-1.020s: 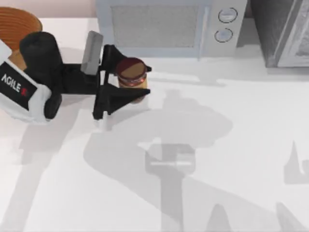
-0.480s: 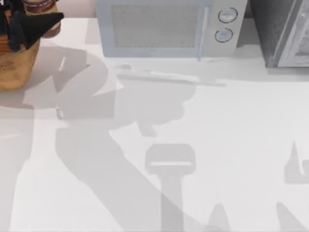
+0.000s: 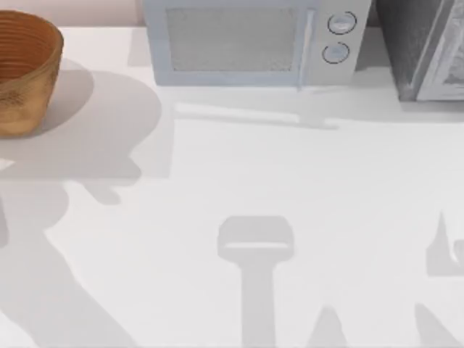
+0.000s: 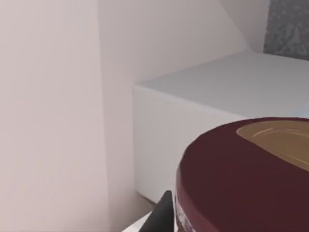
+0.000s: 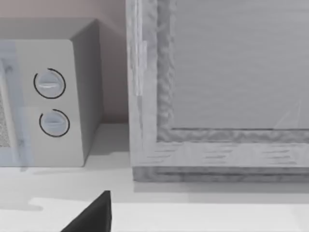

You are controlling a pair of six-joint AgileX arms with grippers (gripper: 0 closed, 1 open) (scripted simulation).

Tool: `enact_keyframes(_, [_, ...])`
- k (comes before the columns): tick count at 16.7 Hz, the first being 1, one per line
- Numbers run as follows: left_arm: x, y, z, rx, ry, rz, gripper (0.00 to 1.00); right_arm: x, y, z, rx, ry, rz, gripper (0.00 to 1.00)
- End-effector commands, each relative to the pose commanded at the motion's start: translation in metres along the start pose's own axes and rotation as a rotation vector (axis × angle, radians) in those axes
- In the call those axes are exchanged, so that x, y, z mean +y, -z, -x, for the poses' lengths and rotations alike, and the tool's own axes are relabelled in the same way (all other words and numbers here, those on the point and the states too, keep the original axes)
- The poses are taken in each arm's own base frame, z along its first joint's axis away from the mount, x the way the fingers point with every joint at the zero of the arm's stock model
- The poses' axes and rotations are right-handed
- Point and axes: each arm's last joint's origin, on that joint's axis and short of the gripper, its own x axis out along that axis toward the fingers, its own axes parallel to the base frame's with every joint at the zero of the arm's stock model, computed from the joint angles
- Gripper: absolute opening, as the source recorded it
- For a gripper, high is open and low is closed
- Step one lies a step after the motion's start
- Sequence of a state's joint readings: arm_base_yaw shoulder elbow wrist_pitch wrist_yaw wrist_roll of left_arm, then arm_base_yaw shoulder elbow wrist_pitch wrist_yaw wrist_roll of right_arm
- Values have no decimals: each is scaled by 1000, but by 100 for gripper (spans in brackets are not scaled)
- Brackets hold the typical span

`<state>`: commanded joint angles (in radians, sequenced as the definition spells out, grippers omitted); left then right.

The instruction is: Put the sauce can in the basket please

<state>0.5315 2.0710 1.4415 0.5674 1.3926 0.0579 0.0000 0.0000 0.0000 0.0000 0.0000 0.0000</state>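
The sauce can [image 4: 227, 174] looms large in the left wrist view, with its dark red rim and brown top. My left gripper [image 4: 241, 215] is shut on it, and one black fingertip [image 4: 162, 216] presses against the can's side. The tan woven basket [image 3: 25, 69] stands at the table's far left corner in the top view, its mouth wide open. A black part of my right gripper [image 5: 94, 215] shows in the right wrist view, low over the table in front of the appliances.
A white microwave [image 3: 250, 40] with two round knobs stands along the back edge; its top [image 4: 227, 92] appears behind the can. A grey appliance [image 3: 424, 47] sits at the back right. Arm shadows lie across the white table [image 3: 290, 181].
My left gripper carried the sauce can from the table's left middle up and left to above the basket, then left the top view. The basket's mouth is now uncovered.
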Motion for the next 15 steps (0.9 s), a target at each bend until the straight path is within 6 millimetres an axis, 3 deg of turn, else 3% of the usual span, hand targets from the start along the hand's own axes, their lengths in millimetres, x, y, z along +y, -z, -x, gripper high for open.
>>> enact_keyframes(2, [4, -2, 11, 0, -28, -5, 0, 0, 0, 0, 0, 0, 0, 100])
enact_keyframes(7, [4, 0, 9, 1, -26, -3, 0, 0, 0, 0, 0, 0, 0, 100])
enact_keyframes(9, [6, 8, -1, 4, -28, 17, 0, 0, 0, 0, 0, 0, 0, 100])
enact_keyframes(12, [7, 22, -31, 6, -26, 26, 0, 0, 0, 0, 0, 0, 0, 100])
enact_keyframes(15, [6, 22, -49, 0, -28, -5, 0, 0, 0, 0, 0, 0, 0, 100])
